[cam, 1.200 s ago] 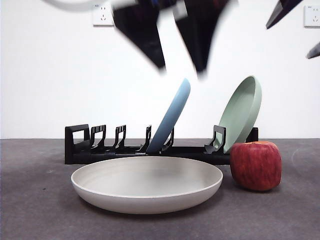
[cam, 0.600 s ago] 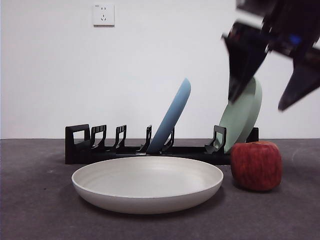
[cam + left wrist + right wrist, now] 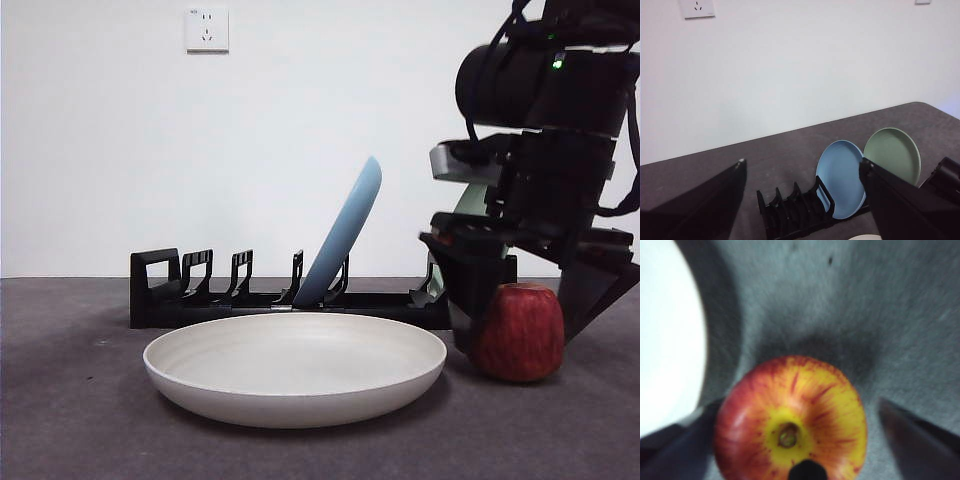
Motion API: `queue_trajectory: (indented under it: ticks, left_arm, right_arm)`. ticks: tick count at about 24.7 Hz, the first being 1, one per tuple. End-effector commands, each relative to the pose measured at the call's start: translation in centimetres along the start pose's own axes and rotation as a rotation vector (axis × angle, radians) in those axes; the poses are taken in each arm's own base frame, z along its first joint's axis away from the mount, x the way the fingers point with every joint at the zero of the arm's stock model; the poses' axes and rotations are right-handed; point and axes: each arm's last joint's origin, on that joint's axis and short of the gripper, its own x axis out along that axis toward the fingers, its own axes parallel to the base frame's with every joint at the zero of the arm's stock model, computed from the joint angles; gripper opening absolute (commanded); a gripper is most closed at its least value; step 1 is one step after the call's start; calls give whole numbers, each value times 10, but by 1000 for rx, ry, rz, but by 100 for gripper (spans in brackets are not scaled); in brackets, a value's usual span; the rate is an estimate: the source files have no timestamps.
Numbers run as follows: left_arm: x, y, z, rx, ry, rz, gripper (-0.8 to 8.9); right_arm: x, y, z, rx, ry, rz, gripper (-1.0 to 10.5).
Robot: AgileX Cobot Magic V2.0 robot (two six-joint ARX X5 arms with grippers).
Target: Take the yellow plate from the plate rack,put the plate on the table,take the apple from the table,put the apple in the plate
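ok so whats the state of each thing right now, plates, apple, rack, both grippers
yellow plate: flat on the table, empty
apple: upright on the table, not lifted
right gripper: open, jaws either side of the apple
left gripper: open, raised, holding nothing
blue plate: leaning in the plate rack
green plate: standing in the rack

Dark grey table, yellow plate, apple, plate rack behind

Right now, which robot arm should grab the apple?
The right one, I think. The right gripper is open with a jaw on each side of the apple, down by the table. The left gripper is open too, but high above the plate rack, away from it.
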Motion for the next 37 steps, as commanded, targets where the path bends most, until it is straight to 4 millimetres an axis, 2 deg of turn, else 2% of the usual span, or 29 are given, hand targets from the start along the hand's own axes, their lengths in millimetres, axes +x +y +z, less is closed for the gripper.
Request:
queue_trajectory:
  ticks: [1,5,7,10,14,17,20,23,29,33,34,37]
  left_arm:
    - [-1,1,-1,10,1,5,377]
    - [-1,1,-2,22,14,6,377]
    - [0,1,-2,23,15,6,377]
    - [0,1,-3,23,15,6,377]
    - [0,1,-4,33,24,7,377]
    - [0,1,-5,41,32,8,377]
    - [0,1,-5,42,33,8,377]
    - [0,1,-5,47,38,8,377]
    - [-1,1,-8,62,58,11,377]
    - [-1,2,-10,79,79,13,377]
    - [-1,2,-10,80,82,13,377]
    - [-1,2,-11,83,88,14,377]
  right_arm:
    - [1,1,1,-1,-3,-3,11]
    - [-4,1,3,1,-8,-4,-11]
    - [-19,2,9,-1,-26,0,-11]
    - [-51,11,22,-10,-105,20,-11]
    - [-87,39,43,-77,-236,68,-12]
    - [-96,72,51,-164,-277,116,-13]
    - [-85,97,54,-225,-252,142,-13]
    - [-59,112,54,-258,-184,143,-13]
    - [-3,125,52,-283,-39,119,-12]
    - [14,127,50,-294,7,110,17]
    - [15,127,50,-294,8,109,57]
    - [15,127,50,-293,8,110,328]
